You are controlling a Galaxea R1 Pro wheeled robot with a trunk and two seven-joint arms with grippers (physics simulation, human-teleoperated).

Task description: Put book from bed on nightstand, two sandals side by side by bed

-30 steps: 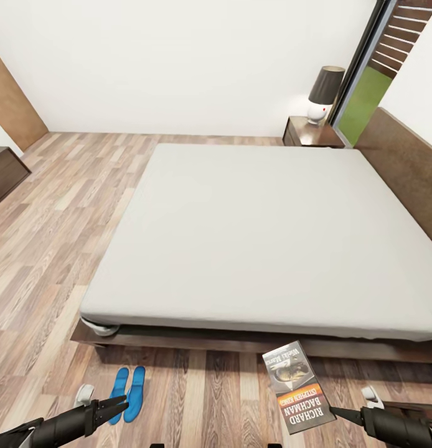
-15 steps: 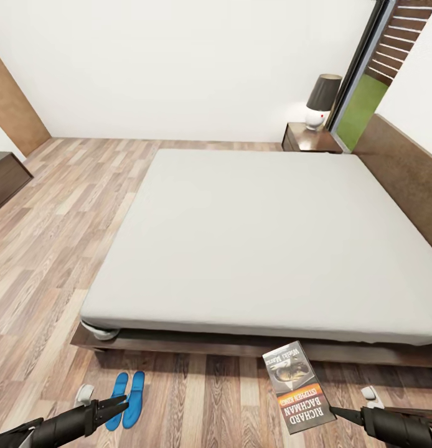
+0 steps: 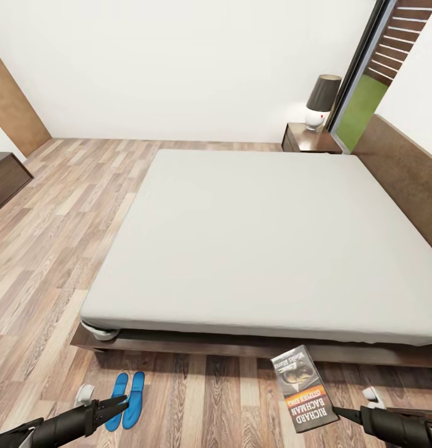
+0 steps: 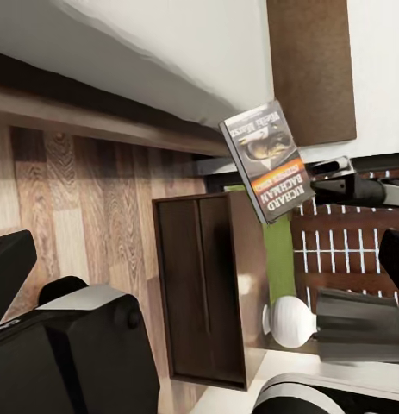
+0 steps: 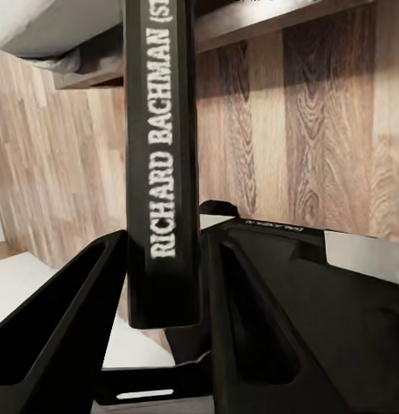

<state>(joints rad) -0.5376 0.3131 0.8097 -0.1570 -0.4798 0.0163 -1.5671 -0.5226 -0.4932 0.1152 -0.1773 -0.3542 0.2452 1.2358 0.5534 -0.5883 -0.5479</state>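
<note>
Nearest, the right pincer (image 3: 335, 409) grips the book (image 3: 304, 389) by its spine edge, both fingers (image 5: 251, 285) pressed on the cover, holding it in the air above the floor (image 3: 48, 249) at the long side of the bed (image 3: 259, 236). The left pincer (image 3: 119, 403) hangs free, its jaws wide open, holding nothing. Just beyond it the two sandals (image 3: 128, 399) already lie side by side beside the bed frame. To finish, I would keep the grip firm and the book level while travelling. A nightstand stands on this side of the bed, so the base need not go round it. Farthest, the nightstand (image 3: 311, 139) carries a lamp (image 3: 320, 101), so the book wants the bare part of its top.
</note>
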